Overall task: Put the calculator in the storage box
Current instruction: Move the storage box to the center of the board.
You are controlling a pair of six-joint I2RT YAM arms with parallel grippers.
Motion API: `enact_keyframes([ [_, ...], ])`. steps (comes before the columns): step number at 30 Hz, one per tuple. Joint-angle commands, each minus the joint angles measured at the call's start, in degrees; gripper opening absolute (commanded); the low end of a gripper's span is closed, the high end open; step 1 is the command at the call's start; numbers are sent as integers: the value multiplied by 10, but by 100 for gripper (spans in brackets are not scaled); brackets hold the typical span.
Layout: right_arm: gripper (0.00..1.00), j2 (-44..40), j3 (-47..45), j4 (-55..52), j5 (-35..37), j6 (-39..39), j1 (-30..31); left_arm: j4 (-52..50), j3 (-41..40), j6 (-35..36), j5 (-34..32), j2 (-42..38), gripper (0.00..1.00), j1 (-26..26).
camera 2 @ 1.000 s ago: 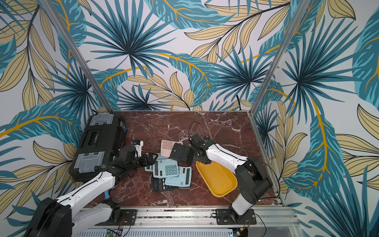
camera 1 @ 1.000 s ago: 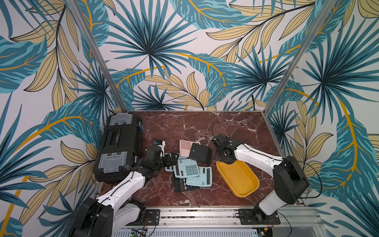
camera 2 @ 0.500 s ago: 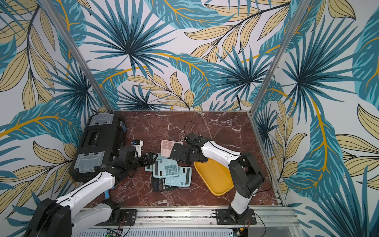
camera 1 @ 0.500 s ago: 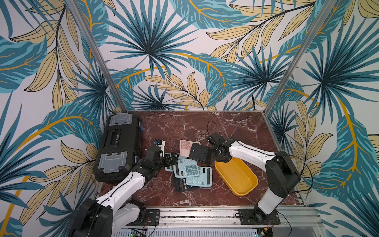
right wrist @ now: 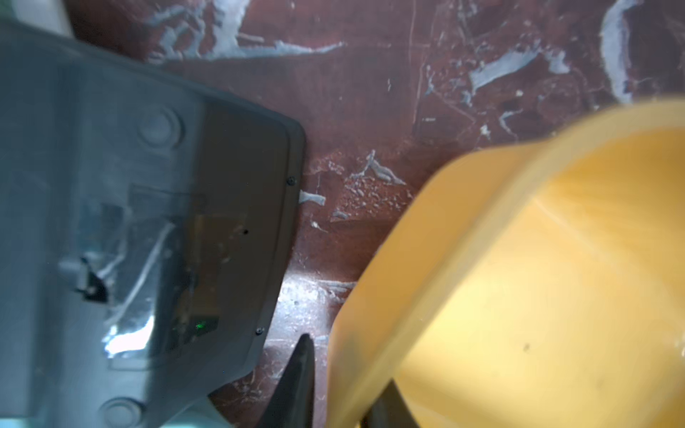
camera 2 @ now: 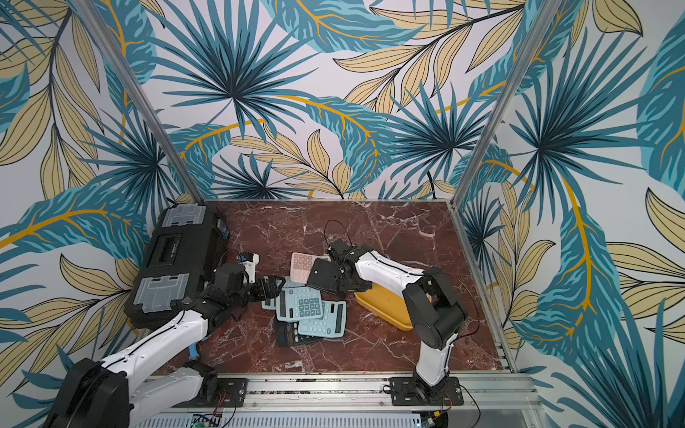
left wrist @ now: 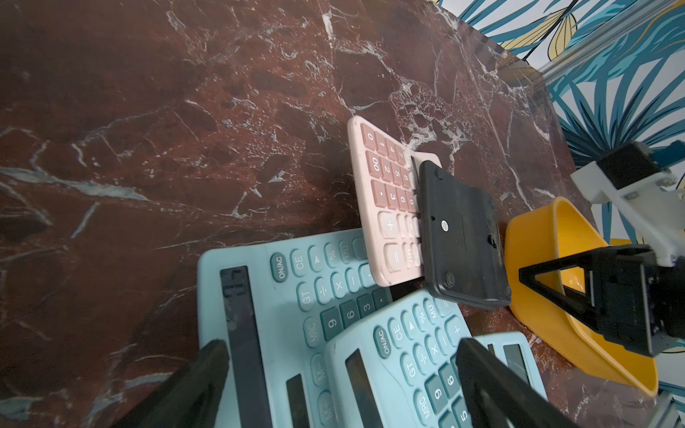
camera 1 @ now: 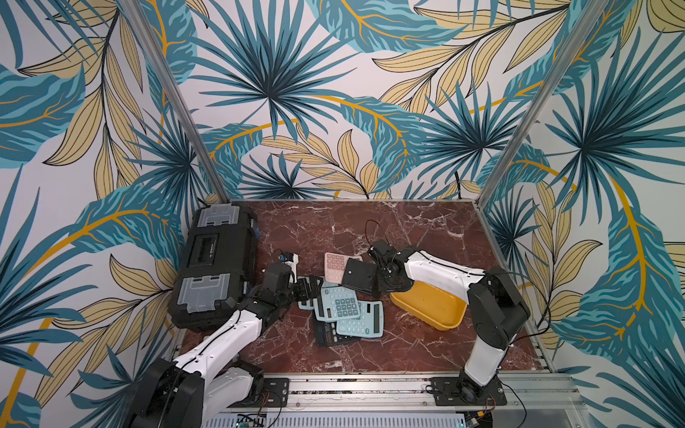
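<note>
Your left gripper (left wrist: 341,348) stands spread wide over overlapping blue calculators (left wrist: 281,296). A pink calculator (left wrist: 381,200) lies across one; a black calculator (left wrist: 459,233), face down, overlaps it, beside the tilted yellow storage box (left wrist: 533,244).

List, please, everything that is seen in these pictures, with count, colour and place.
toolbox: one, black with grey lid parts, left side of the table.
tray: one, yellow, right of the pile.
blue calculators: three, light blue, overlapping, middle.
pink calculator: one, pink, behind the blue ones.
face-down calculator: one, black, overlapping the pink one.
bottom calculator: one, black, under the blue ones.
table: one, red marble.
left gripper: open, over the blue calculators.
right gripper: shut on the tray's wall.
</note>
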Motion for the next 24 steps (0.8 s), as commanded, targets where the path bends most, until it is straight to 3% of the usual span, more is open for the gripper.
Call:
enact_keyframes([
  [1, 13, 11, 5, -27, 12, -23, 3, 4, 16, 10, -5, -7, 100, -1],
  [5, 2, -6, -16, -32, 0, -29, 5, 2, 15, 10, -10, -7, 100, -1],
  [12, 1, -79, -84, -31, -21, -28, 21, -29, 11, -12, -9, -39, 100, -1],
  [18, 1, -118, -133, -31, -36, -22, 46, -211, 50, -45, 22, -102, 100, -3],
  [24, 1, -158, -173, -32, -37, -13, 61, -293, -20, -105, 76, -209, 100, -15],
])
